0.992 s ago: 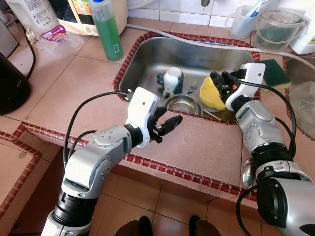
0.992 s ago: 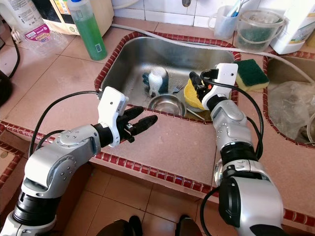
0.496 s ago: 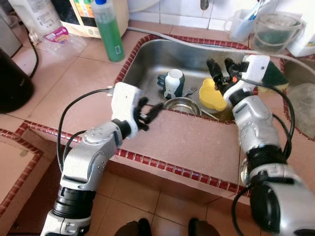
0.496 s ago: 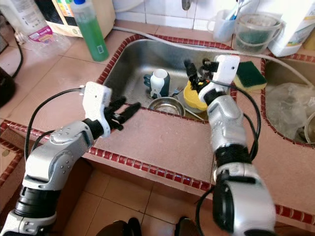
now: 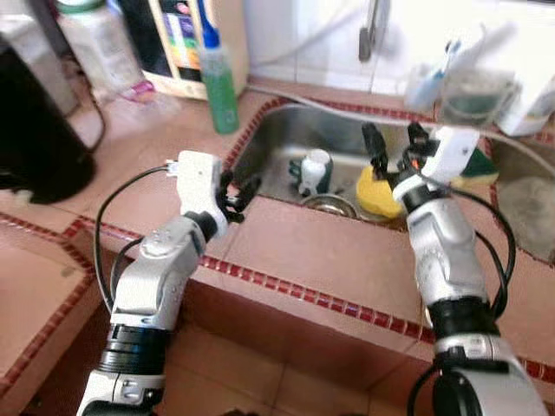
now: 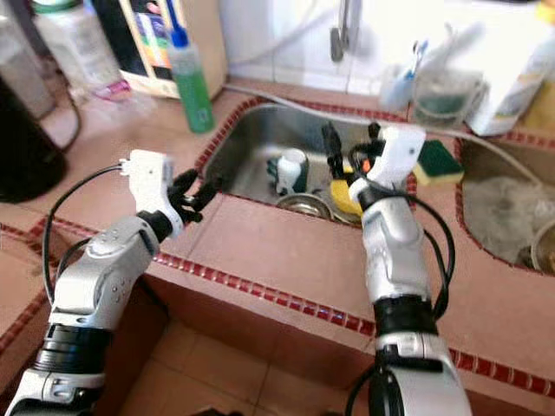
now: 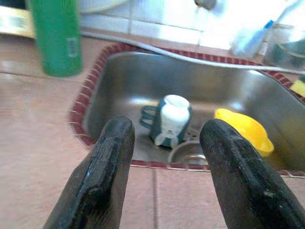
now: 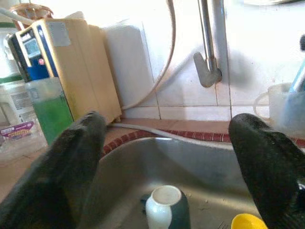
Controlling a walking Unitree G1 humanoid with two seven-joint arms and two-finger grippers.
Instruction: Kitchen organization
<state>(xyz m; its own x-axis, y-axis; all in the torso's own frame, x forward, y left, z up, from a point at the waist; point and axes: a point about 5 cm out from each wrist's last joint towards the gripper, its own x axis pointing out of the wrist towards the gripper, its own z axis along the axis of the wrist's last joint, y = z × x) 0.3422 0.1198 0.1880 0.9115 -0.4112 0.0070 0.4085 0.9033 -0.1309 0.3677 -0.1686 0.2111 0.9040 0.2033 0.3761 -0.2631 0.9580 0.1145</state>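
Observation:
A steel sink holds a teal and white mug lying mouth down, a small steel bowl and a yellow bowl. My left gripper hovers open over the counter at the sink's front left corner, and between its fingers I look at the mug and the yellow bowl. Above the yellow bowl my right gripper stands wide open and holds nothing. Past its fingers I see the mug and the tap.
A green soap bottle and a boxy appliance stand left of the sink. A green and yellow sponge, a cup and a clear tub sit at the back right. A black appliance stands far left. A second basin lies right.
The camera has pulled back and tilted up. My left gripper moved left along the counter to the sink's front left corner. My right gripper rose off the yellow bowl, open.

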